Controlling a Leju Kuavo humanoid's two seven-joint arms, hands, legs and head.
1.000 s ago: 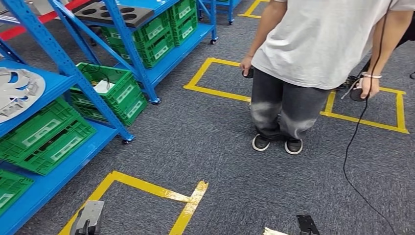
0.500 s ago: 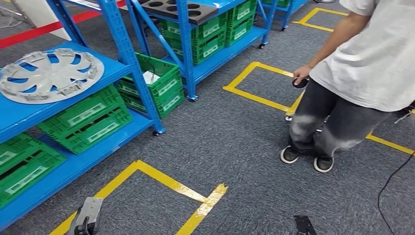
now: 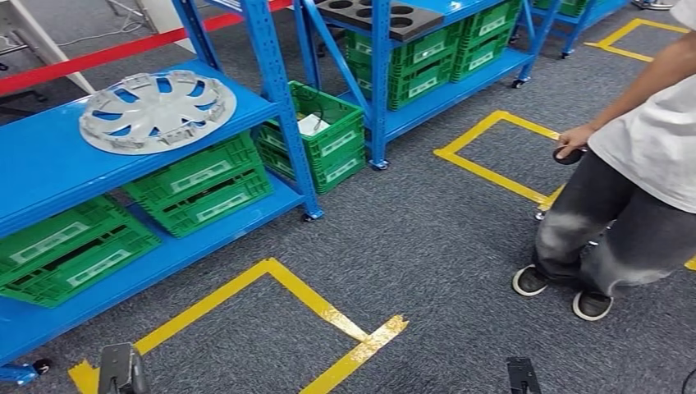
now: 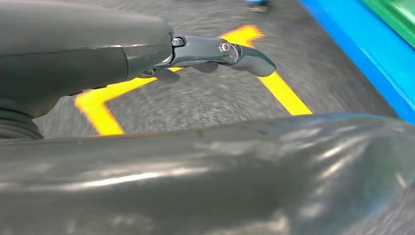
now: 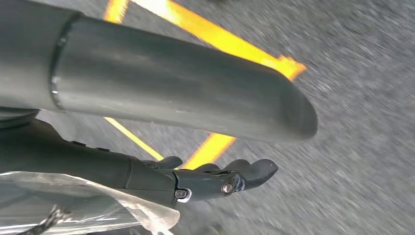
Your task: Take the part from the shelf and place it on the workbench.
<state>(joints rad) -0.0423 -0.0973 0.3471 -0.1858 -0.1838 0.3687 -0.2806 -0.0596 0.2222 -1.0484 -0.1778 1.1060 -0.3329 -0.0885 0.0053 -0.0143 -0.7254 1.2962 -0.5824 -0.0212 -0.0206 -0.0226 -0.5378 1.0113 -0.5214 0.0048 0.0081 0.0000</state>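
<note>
On shelf [image 3: 49, 164]: part [image 3: 157, 111] | crate labels [image 3: 201, 175] unreadable

One hubcap [image 3: 157, 110], one person [image 3: 632, 197], perhaps nine green crates [image 3: 201, 182].

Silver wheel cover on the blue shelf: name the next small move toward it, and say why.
Probably keep turning left and step toward the blue shelf. The silver wheel cover lies flat on it, far up and left, while the left hand and right hand hang low over the grey carpet, holding nothing.

Warehouse, blue racking [image 3: 275, 78], green crates [image 3: 197, 182], taped floor [image 3: 271, 283]
</note>
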